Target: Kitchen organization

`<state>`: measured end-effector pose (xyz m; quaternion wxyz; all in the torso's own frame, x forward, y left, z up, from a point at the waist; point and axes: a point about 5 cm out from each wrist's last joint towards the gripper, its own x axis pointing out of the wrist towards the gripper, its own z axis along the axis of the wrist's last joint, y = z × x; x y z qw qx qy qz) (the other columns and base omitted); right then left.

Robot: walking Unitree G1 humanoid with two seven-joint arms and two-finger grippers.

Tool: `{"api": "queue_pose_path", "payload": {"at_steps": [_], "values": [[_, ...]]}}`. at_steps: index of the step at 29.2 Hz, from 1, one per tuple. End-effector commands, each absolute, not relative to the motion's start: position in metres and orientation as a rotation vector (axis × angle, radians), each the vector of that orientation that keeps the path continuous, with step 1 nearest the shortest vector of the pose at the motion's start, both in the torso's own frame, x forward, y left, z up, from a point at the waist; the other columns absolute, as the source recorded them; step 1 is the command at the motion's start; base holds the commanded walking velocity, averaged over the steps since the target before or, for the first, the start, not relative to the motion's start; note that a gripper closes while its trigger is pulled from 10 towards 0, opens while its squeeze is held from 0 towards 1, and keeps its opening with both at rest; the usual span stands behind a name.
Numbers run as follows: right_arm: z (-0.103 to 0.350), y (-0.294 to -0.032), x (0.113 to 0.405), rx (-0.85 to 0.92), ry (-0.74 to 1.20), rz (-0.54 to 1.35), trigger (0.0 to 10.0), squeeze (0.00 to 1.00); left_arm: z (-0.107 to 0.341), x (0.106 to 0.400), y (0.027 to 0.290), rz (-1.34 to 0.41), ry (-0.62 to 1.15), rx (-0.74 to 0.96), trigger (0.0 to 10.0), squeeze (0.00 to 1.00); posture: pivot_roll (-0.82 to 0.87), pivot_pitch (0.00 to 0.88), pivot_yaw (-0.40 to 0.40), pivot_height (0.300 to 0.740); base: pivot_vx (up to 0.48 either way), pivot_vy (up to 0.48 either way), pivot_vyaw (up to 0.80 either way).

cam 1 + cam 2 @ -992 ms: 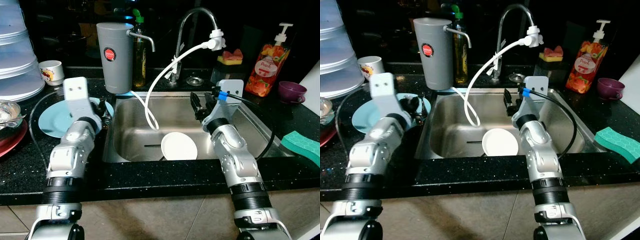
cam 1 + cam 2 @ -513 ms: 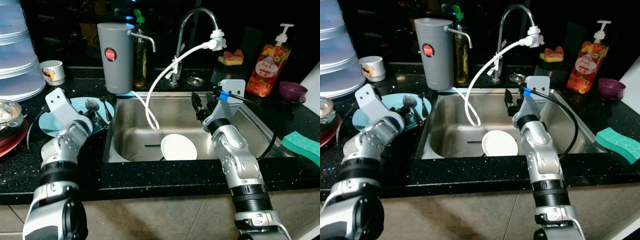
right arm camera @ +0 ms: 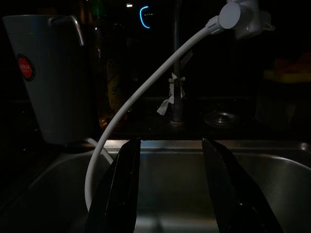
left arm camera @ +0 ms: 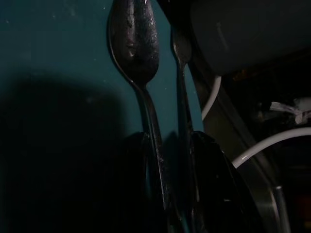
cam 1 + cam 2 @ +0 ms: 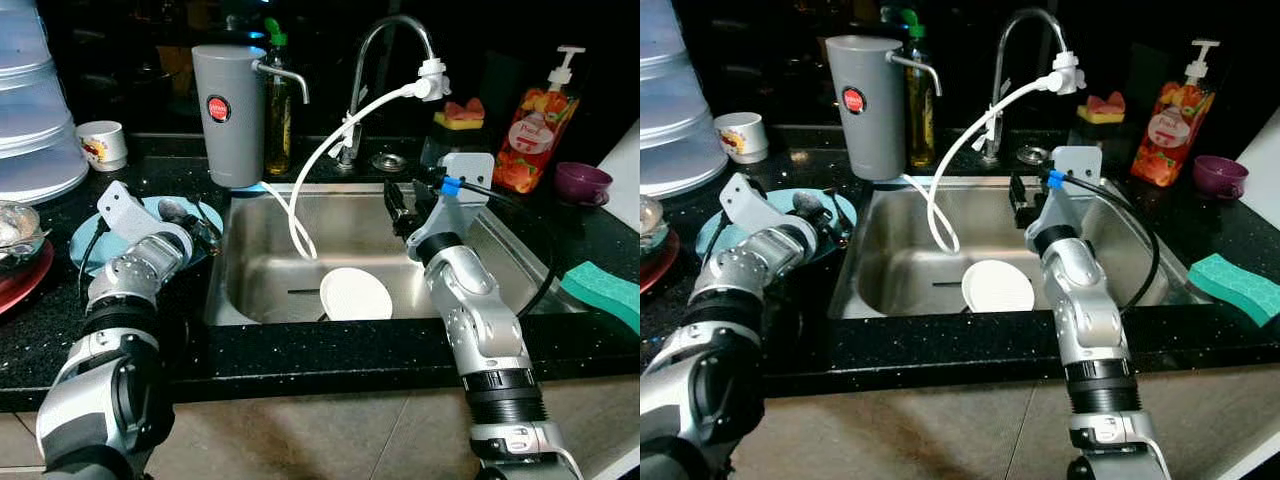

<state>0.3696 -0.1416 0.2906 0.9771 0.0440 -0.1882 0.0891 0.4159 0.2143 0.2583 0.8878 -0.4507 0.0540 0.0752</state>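
Observation:
A teal plate (image 5: 92, 243) lies on the black counter left of the sink (image 5: 255, 275). A spoon (image 5: 170, 209) and a second thin utensil (image 4: 181, 53) rest on it. My left gripper (image 5: 208, 238) sits low over the plate's right edge. In the left wrist view its fingers (image 4: 209, 184) press in on both handles from either side. My right gripper (image 5: 405, 205) hangs open above the right half of the sink, holding nothing. A round white dish (image 5: 356, 293) lies on the sink floor in front of it.
A faucet (image 5: 385, 40) with a white hose (image 5: 330, 140) hangs into the sink. A grey jug (image 5: 232, 115) and a bottle stand behind the plate. A soap bottle (image 5: 535, 125), a purple cup (image 5: 583, 183) and a green sponge (image 5: 605, 290) are on the right. A white cup (image 5: 103, 145) and clear containers (image 5: 35, 110) are on the left.
My left forearm has swung down and turned, bringing the gripper low onto the cutlery on the teal plate. The right arm has stayed still over the sink.

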Motion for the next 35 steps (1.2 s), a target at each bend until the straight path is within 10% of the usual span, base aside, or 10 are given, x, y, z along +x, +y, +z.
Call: {"api": "queue_pose_path", "payload": {"at_steps": [1, 6, 8, 19, 20, 22, 35], "values": [[0.295, -0.14, 0.368, 0.101, -0.388, 0.193, 10.0, 0.0, 0.261, 0.418, 0.212, 0.156, 0.128, -0.976, 5.5, 0.0, 0.0, 0.106, -0.063, 0.74, 0.0, 0.0, 0.0], [0.296, -0.139, 0.367, 0.102, -0.392, 0.195, 10.0, 0.0, 0.262, 0.419, 0.211, 0.144, 0.133, -0.99, 3.1, 0.0, 0.0, 0.101, -0.06, 0.74, 0.0, 0.0, 0.0], [0.297, -0.14, 0.367, 0.102, -0.395, 0.193, 10.0, 0.0, 0.258, 0.419, 0.211, 0.146, 0.146, -1.001, 0.0, 0.0, -0.01, 0.1, -0.058, 0.74, 0.0, 0.0, 0.0], [0.298, -0.141, 0.367, 0.103, -0.394, 0.189, 10.0, 0.0, 0.256, 0.419, 0.218, 0.175, 0.128, -0.99, 0.0, 0.0, -0.01, 0.097, -0.061, 0.74, 0.0, 0.0, 0.0], [0.298, -0.141, 0.367, 0.104, -0.394, 0.191, 10.0, 0.0, 0.266, 0.418, 0.224, 0.203, 0.036, -0.923, 5.8, 0.0, 0.0, 0.096, -0.061, 0.74, 0.0, 0.0, 0.0], [0.298, -0.14, 0.367, 0.106, -0.393, 0.191, 10.0, 0.0, 0.275, 0.417, 0.23, 0.247, -0.041, -0.818, 10.0, 0.0, 0.0, 0.096, -0.061, 0.74, 0.0, 0.0, 0.0], [0.301, -0.14, 0.365, 0.176, -0.393, 0.226, 10.0, 0.0, 0.318, 0.403, 0.225, 0.171, -0.314, -0.615, 10.0, 0.0, 0.0, 0.111, -0.06, 0.74, 0.0, 0.0, 0.0]]}}
